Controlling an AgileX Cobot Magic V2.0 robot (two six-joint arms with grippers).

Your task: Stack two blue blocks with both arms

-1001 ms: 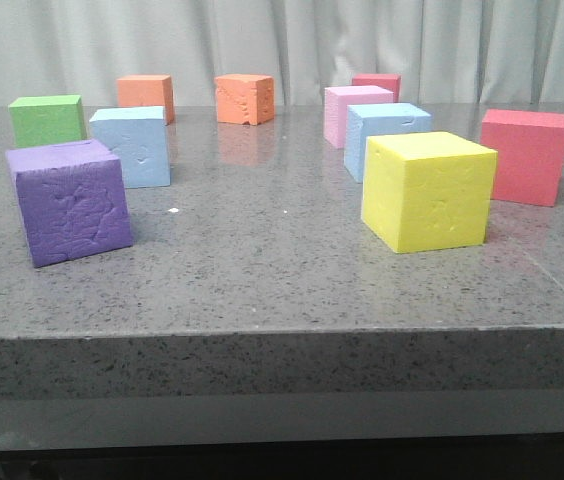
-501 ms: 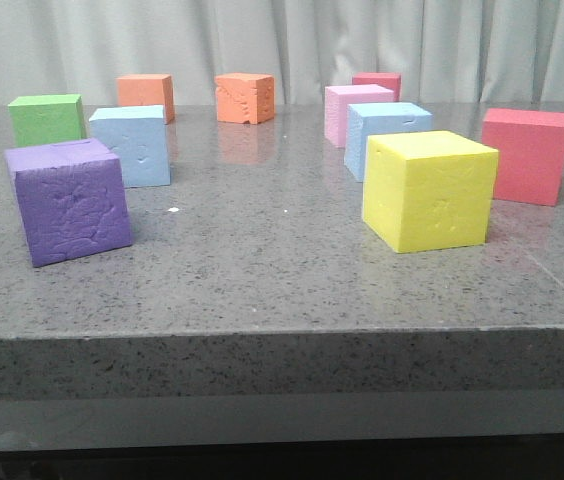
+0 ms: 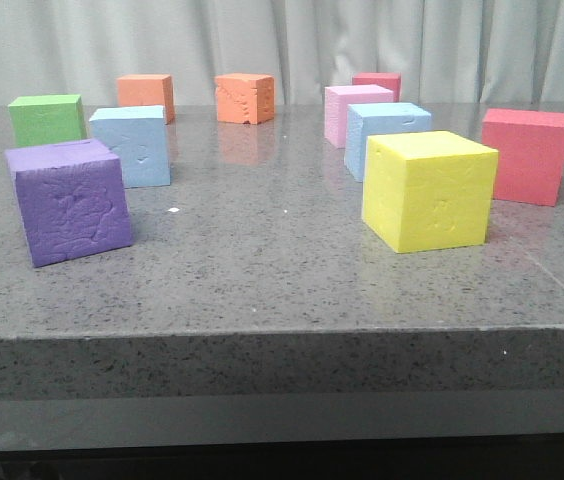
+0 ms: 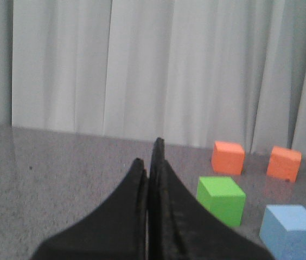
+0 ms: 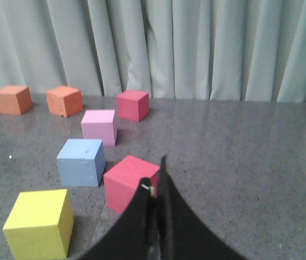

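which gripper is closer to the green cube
Left. The left gripper, shut, has the green cube just ahead of it; the right gripper faces the red and yellow cubes instead.

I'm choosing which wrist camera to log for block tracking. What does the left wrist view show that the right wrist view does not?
Only the left wrist view shows the green cube and the left tool, fingers together. Only the right wrist view shows the yellow cube, pink cube, two red cubes and the right tool, also closed. Both show the curtain, the grey table, two orange cubes and one blue block each: the left blue block and the right blue block.
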